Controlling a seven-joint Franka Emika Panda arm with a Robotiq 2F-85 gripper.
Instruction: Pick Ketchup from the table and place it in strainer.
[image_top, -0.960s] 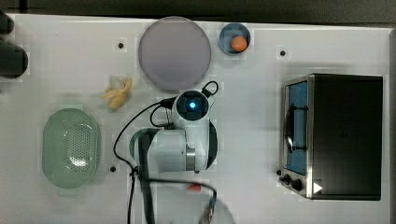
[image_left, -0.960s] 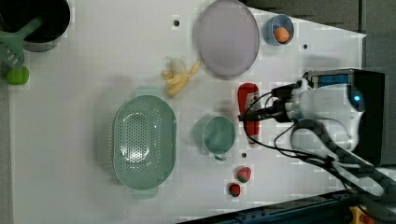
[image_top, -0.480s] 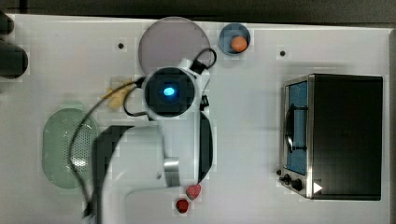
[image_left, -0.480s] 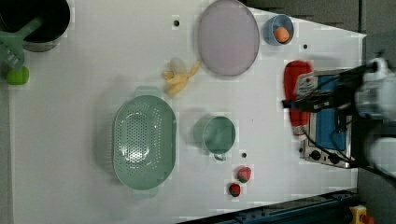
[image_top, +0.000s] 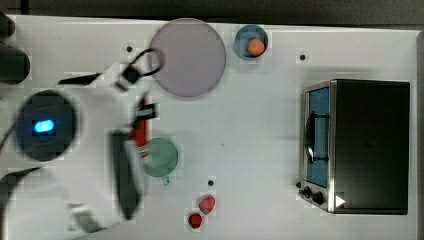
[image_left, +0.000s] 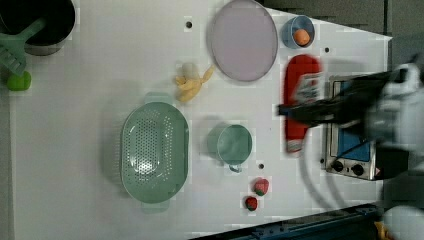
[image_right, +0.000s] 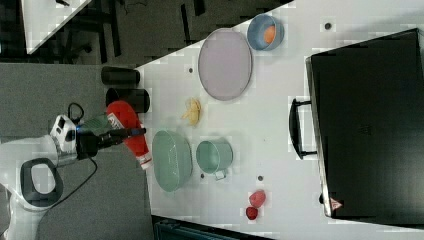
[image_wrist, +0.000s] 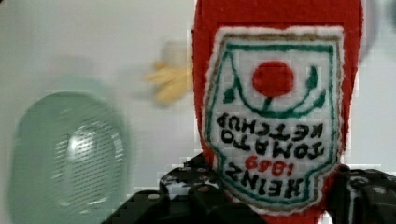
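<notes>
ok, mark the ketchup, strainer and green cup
Ketchup (image_left: 300, 80): left view, red upper body.
Strainer (image_left: 154, 152): left view, perforated floor.
Green cup (image_left: 233, 144): left view, inside the bowl.

1. One Ketchup (image_left: 300, 95) bottle.
2. One strainer (image_left: 154, 152).
3. One green cup (image_left: 231, 144).
4. Two red lumps (image_left: 260, 186).
5. One grey plate (image_left: 243, 40).
6. One blue bowl (image_left: 298, 31).
7. One toaster oven (image_top: 361, 146).

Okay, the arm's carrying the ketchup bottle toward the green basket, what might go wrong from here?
The gripper pinches the long red ketchup bottle across its middle, so it may tilt or slip in transit. The teal-green handled cup sits right beside the pale green perforated oval strainer; an early release may land there instead.
</notes>
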